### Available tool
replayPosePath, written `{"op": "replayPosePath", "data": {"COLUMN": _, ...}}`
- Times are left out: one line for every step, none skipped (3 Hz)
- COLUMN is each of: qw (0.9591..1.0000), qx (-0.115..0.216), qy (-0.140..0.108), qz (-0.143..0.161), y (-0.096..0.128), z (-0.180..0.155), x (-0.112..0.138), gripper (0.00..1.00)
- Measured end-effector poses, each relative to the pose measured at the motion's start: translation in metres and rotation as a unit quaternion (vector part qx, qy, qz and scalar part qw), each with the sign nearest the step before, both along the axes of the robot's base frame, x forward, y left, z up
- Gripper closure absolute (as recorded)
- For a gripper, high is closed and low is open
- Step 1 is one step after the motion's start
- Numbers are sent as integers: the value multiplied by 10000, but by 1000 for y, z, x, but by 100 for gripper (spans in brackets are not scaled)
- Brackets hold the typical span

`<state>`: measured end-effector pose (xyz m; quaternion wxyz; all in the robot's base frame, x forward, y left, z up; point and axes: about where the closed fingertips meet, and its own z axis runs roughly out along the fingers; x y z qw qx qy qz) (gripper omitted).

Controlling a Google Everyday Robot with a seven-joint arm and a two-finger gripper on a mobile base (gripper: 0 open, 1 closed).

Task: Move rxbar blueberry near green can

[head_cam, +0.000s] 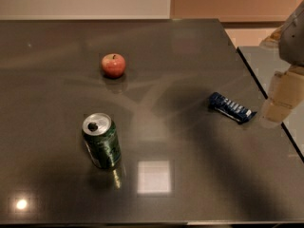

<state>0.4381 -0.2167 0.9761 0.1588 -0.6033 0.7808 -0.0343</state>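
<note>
Camera view looks down on the rxbar blueberry [231,107], which lies flat on the dark table [190,46] near its right edge, its length running diagonally. The gripper [275,109] hangs just beside the bar's right end, over the table's edge. It is released, not clenched. The green can [102,141] stands upright well apart from the bar, toward the front left. A red apple [113,64] sits farther back on the table, behind the can.
</note>
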Motion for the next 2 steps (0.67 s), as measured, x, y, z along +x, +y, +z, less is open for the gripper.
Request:
{"op": "replayPosePath", "data": {"qw": 10000, "qx": 1, "qy": -1, "qz": -1, "y": 0, "z": 0, "x": 0, "gripper": 0}}
{"op": "replayPosePath", "data": {"qw": 9999, "qx": 67, "qy": -22, "qz": -75, "y": -2, "z": -2, "x": 7, "gripper": 0}}
